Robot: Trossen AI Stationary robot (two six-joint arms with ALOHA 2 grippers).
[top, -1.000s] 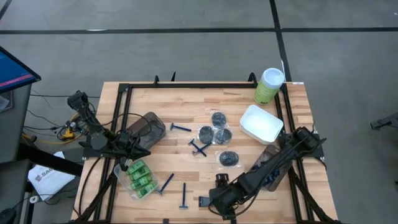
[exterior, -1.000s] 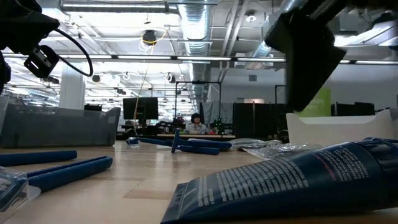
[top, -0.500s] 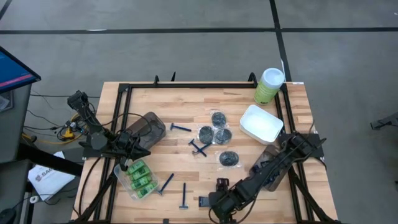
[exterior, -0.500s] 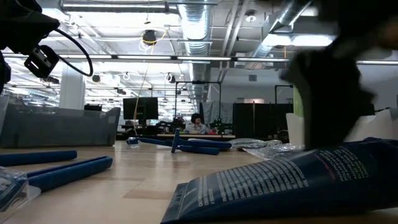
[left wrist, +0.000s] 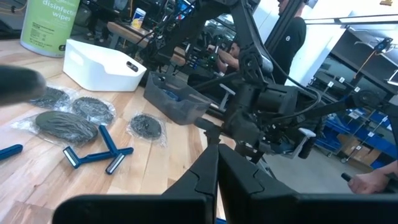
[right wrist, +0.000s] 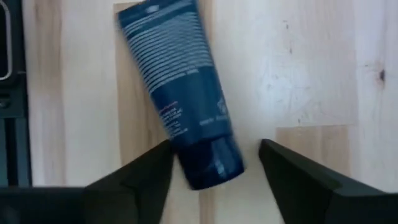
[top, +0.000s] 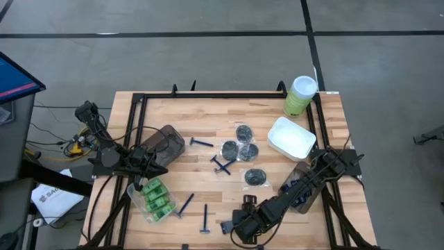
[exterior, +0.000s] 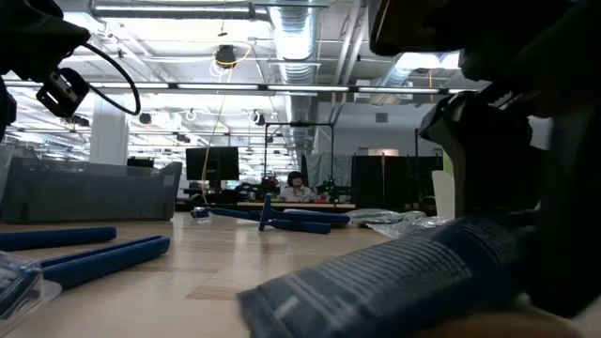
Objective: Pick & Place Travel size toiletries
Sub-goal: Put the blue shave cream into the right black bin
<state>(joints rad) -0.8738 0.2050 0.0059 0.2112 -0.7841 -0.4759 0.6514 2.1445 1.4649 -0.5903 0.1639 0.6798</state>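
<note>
Wooden tabletop: right gripper, fingers spread, straddles dark-blue tube cap end; off-centre closure could squirt it sideways. Left gripper pressed together, idle.

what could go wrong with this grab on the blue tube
The right gripper straddles only the cap end of the dark-blue tube, which lies skewed between the fingers, so it may pivot or squirt out as they shut. The tube also lies close to the table's front edge, so a nudge might push it off.
</note>
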